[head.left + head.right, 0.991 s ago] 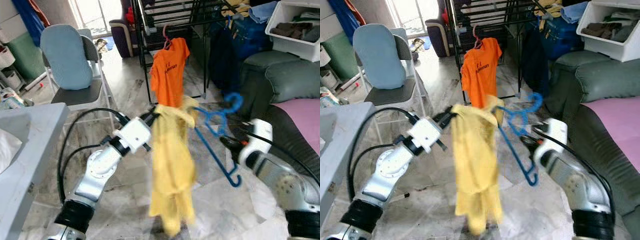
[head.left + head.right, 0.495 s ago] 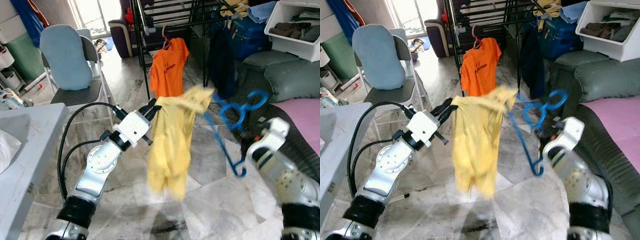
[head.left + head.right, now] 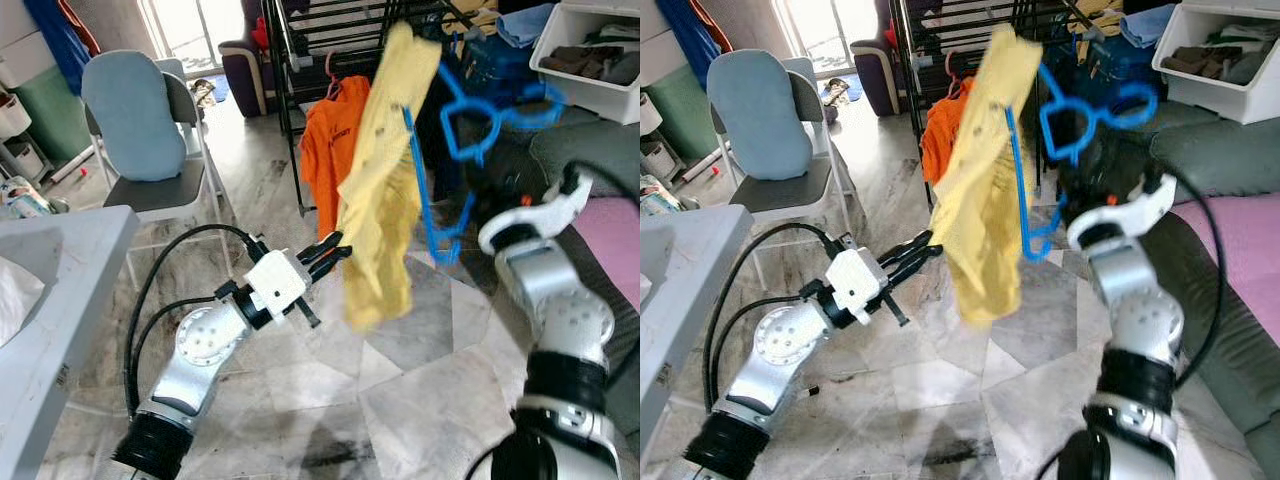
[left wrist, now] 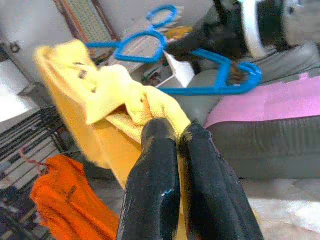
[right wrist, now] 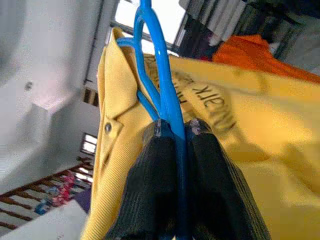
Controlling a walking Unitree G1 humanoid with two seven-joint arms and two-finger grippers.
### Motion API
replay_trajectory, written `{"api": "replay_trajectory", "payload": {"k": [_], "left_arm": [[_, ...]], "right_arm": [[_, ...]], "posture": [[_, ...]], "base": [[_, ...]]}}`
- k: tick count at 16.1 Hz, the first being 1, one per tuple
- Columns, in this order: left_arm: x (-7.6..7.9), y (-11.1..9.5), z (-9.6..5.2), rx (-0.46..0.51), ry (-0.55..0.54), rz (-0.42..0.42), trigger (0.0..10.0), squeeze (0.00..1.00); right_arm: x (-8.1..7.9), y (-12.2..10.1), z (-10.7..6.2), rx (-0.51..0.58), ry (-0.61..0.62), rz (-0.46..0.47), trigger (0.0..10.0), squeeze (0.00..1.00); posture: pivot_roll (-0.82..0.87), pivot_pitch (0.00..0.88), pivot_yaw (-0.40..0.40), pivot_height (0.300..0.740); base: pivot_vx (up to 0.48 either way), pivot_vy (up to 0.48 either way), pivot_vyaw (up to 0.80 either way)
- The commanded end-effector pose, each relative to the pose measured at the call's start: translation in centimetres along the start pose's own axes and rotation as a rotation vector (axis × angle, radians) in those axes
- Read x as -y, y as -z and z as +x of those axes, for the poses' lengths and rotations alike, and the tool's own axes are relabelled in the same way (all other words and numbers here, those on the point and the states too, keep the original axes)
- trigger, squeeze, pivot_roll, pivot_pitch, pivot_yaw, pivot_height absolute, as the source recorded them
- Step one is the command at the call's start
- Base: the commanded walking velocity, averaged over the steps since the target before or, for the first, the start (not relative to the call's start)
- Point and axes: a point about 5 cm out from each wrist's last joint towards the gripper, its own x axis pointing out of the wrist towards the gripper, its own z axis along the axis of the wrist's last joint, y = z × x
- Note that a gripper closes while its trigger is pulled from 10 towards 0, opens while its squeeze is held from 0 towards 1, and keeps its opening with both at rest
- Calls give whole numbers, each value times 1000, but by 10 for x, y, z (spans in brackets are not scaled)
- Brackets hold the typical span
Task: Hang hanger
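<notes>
A blue plastic hanger (image 3: 470, 110) carries a yellow polo shirt (image 3: 385, 170) and is held high in front of the black drying rack (image 3: 330, 30). My right gripper (image 3: 490, 180) is shut on the hanger near its neck; in the right wrist view the blue bar (image 5: 160, 75) runs between the two fingers. My left gripper (image 3: 338, 250) reaches up from lower left to the shirt's side edge. In the left wrist view its fingers (image 4: 155, 150) are pressed together with a fold of yellow cloth (image 4: 150, 107) at their tips.
An orange shirt (image 3: 320, 140) hangs on a pink hanger on the rack, just behind the yellow one. A folding chair with a blue cushion (image 3: 140, 120) stands left, a grey table (image 3: 60, 260) near left, a dark sofa (image 3: 590, 150) and white bin (image 3: 590, 50) right.
My right arm has swung the hanger and yellow shirt up from waist height to the rack's upper level. The left gripper now sits at the shirt's lower side instead of its shoulder.
</notes>
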Motion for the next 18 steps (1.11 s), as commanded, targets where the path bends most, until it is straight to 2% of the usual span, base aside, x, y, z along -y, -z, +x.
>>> {"api": "replay_trajectory", "payload": {"k": [1, 2, 3, 4, 6, 7, 8, 9, 10, 11, 12, 13, 15, 18], "left_arm": [[23, 12, -10, -68, 165, -30, 10000, 0], [27, 14, -11, -82, 188, -43, 10000, 0], [30, 17, -13, -106, 218, -54, 10000, 0], [32, 19, -13, -117, 227, -64, 10000, 0], [36, 24, -15, -145, 257, -45, 10000, 0], [38, 26, -15, -154, 261, -46, 10000, 0], [40, 26, -14, -154, 265, -41, 10000, 180], [41, 27, -12, -155, 268, -47, 10000, 188], [41, 27, -10, -156, 271, -53, 10000, 412], [41, 28, -8, -160, 272, -54, 10000, 490], [40, 30, -7, -164, 266, -53, 10000, 839], [38, 33, -6, -175, 259, -53, 10000, 1000], [37, 35, -6, -182, 246, -65, 10000, 1000], [38, 35, -10, -184, 249, -103, 10000, 1000]], "right_arm": [[-32, -45, 3, 257, -110, 42, 10000, 0], [-42, -38, 10, 208, -132, -46, 10000, 0], [-56, -21, 15, 119, -181, -323, 10000, 0], [-61, -10, 15, 85, -198, -482, 10000, 0], [-63, 3, 8, 38, -238, -579, 10000, 0], [-64, 8, 4, 15, -261, -592, 10000, 0], [-66, 15, -1, 1, -285, -648, 10000, 0], [-67, 19, -3, -4, -295, -671, 10000, 0], [-67, 23, -5, -13, -316, -689, 10000, 0], [-67, 28, -9, -27, -345, -714, 10000, 0], [-68, 30, -11, -34, -359, -725, 10000, 0], [-69, 35, -15, -44, -383, -733, 10000, 0], [-69, 42, -22, -75, -429, -770, 10000, 0], [-60, 58, -40, -146, -488, -926, 10000, 0]], "posture": [[-209, 0, 87, 740], [-207, 0, 84, 740], [-204, 0, 81, 740], [-204, 0, 79, 740], [-204, 0, 77, 740], [-204, 0, 77, 740], [-214, 0, 84, 740], [-220, 0, 86, 740], [-225, 0, 90, 740], [-226, 0, 90, 740], [-227, 0, 90, 740], [-226, 0, 90, 740], [-226, 0, 91, 740], [-224, 0, 93, 740]], "base": [[0, 0, 0], [0, 0, 0], [0, 0, 0], [0, 0, 0], [0, 0, 0], [0, 0, 0], [0, 0, 0], [0, 0, 0], [0, 0, 0], [0, 0, 0], [0, 0, 0], [0, 0, 0], [0, 0, 0], [0, 0, 0]]}}
